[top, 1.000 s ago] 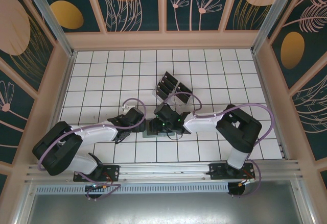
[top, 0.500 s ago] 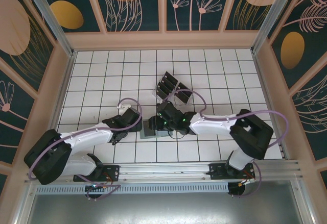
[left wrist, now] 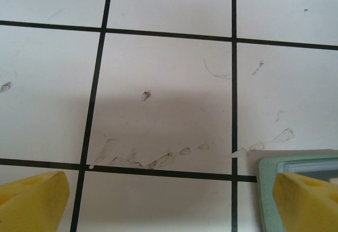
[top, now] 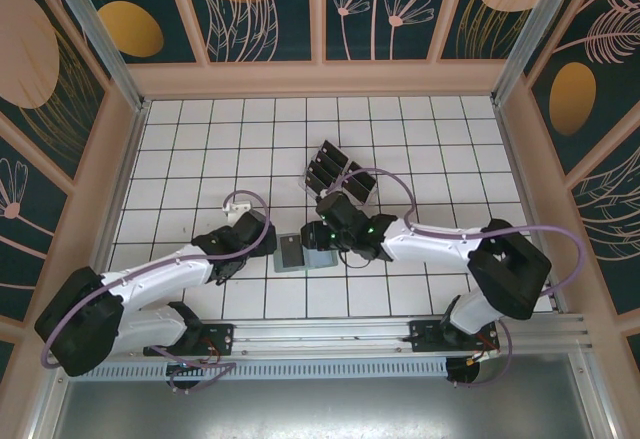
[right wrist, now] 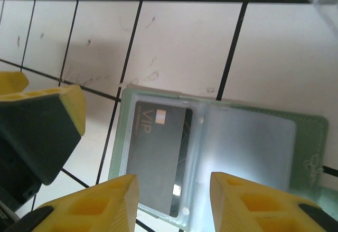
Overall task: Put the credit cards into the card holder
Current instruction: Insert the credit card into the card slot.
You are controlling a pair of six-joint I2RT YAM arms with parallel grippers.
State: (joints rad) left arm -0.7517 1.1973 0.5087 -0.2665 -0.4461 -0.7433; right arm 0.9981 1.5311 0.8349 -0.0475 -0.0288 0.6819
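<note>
The card holder [top: 318, 261] lies open and flat on the white grid, near the table's middle front. In the right wrist view the card holder [right wrist: 311, 137] is sage green with clear pockets. A dark credit card [right wrist: 156, 155] marked VIP sits in its left pocket, and the right pocket looks bare. My right gripper [right wrist: 174, 203] hovers over it, partly open, with nothing between the yellow fingertips [right wrist: 111, 200]. My left gripper [left wrist: 169, 205] is open just left of the holder, whose corner [left wrist: 266, 189] shows beside its right finger. More dark credit cards [top: 335, 171] stand behind.
The spare cards stand in a clear slotted rack [top: 352, 195] just behind the right gripper [top: 320, 237]. The left gripper [top: 265, 242] sits close on the holder's left side. Frame walls ring the tiled floor.
The left arm has risen a little, still close beside the holder. The right arm has lifted, its elbow swinging right, and the open holder now shows between the two grippers.
</note>
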